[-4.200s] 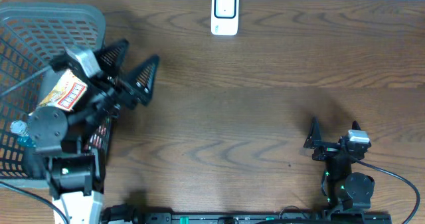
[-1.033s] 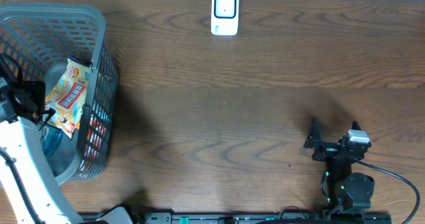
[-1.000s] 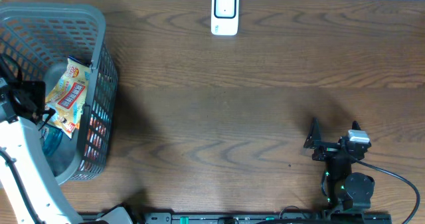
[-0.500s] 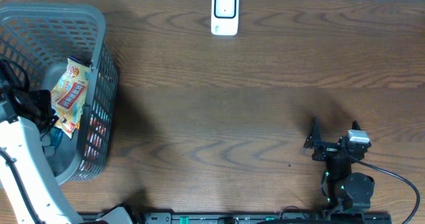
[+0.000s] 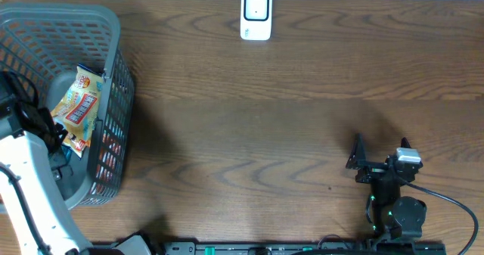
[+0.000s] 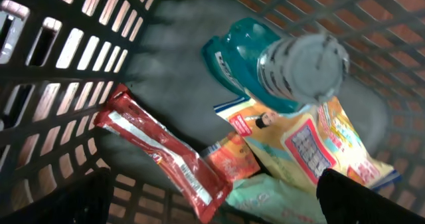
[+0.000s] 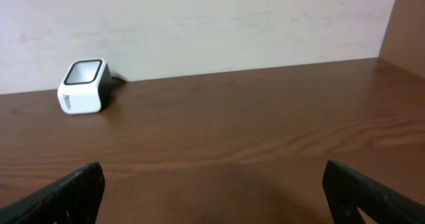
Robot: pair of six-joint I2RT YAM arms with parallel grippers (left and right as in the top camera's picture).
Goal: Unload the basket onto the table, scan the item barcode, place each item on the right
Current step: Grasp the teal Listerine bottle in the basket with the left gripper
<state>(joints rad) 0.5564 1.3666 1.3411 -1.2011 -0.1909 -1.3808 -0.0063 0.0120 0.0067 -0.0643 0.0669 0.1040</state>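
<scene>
Evidently the step in hand is lifting one item out of the basket (image 5: pixel 113 28). The left hand (image 6: pixel 222 201) hangs inside it with its fingers spread wide and nothing between them. Nearest beneath it, along the basket's mesh wall, lies a slim red wrapper (image 6: pixel 156 151) with a small barcode showing near one end. It looks the easiest pick: pinch it across its narrow width at mid-length, keeping the pads off the printed code, and come down clear of the mesh so no fingertip snags. Touching its end is a small orange packet (image 6: pixel 232 161), so a shallow, centred close should avoid taking both. Deeper in the basket a yellow snack packet (image 6: pixel 319 144) lies partly under a clear bottle (image 6: pixel 292 68), whose round body would probably slip or roll. Outside the basket, well apart from it at the far edge of the tabletop (image 5: pixel 302 134), stands the white scanner (image 5: pixel 256 14), so the code side should end up facing its window. Farthest from the basket, the right hand (image 7: pixel 216 197) rests wide and empty.
</scene>
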